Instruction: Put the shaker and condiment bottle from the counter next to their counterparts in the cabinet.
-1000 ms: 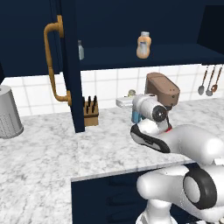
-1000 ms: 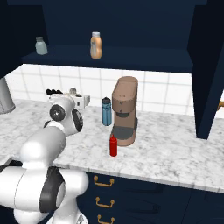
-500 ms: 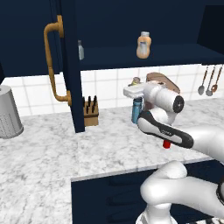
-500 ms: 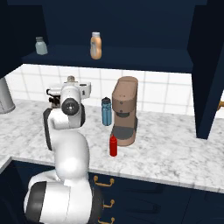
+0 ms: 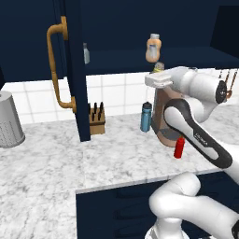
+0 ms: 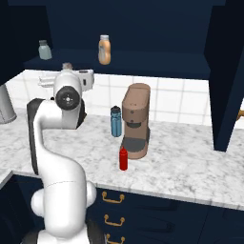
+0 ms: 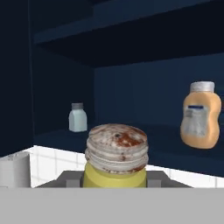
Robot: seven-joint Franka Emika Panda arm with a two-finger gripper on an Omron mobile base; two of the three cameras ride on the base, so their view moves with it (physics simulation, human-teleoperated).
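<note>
yellow-green shaker (image 7: 116, 164) clenched in gripper (image 7: 114, 179), raised before cabinet shelf (image 7: 175, 151) w/ grey shaker (image 7: 77, 117).

counter (image 5: 56, 163) – veined grey-white marble, smooth; cabinet (image 5: 74, 70) matt navy with a glossy brass-like handle (image 5: 55, 65); shaker (image 7: 116, 164) – yellow body, rough mottled tan cap; condiment bottle (image 6: 123, 158) shiny red plastic.

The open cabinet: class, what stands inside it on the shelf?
On the cabinet shelf stand a grey shaker at the left and a peach-orange bottle at the right, well apart. The yellow shaker in the gripper hides some shelf between them.
</note>
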